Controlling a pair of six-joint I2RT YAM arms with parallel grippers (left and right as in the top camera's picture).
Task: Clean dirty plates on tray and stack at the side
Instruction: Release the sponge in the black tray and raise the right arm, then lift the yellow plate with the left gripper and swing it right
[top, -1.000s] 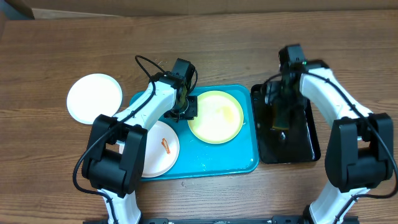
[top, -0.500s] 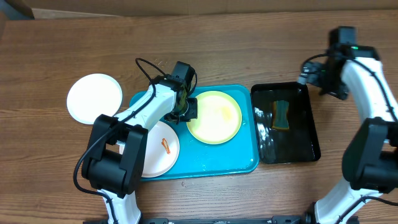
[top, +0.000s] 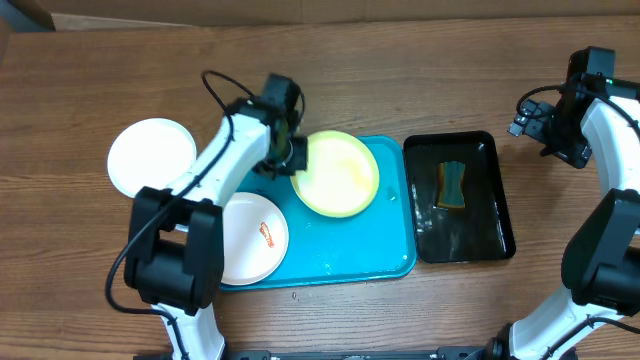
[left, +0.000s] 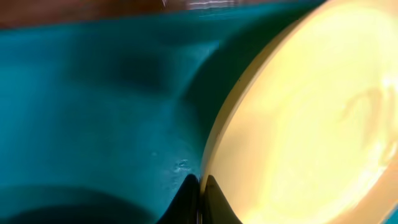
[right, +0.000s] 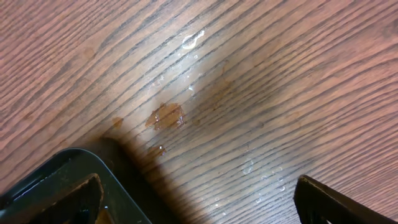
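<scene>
While the left gripper (top: 291, 152) is clamping the yellow-green plate (top: 338, 176), the right gripper (right: 202, 202) is hanging open; it is holding nothing.

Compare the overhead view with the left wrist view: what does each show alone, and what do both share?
Overhead only: a white plate on the table, a smeared white plate, a black tray holding a sponge. Left wrist only: the left gripper shut on a plate rim, up close. Both: the yellow-green plate and the turquoise tray.
</scene>
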